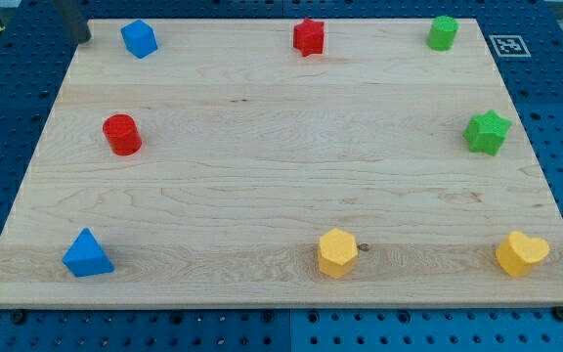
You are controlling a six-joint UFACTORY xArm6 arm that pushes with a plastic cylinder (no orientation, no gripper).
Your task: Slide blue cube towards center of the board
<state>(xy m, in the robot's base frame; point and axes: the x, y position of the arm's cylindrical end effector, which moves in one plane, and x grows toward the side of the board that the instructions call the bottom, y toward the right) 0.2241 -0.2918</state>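
Note:
The blue cube [139, 38] sits near the top left corner of the wooden board [281, 156]. My tip [83, 41] is at the board's top left corner, a little to the left of the blue cube and apart from it. Only the rod's lower part shows at the view's top edge.
A red star [308, 36] and a green cylinder [443, 31] lie along the top edge. A red cylinder [121, 134] is at the left, a green star [487, 132] at the right. A blue triangular block [87, 254], a yellow hexagon [337, 252] and a yellow heart [521, 253] lie along the bottom.

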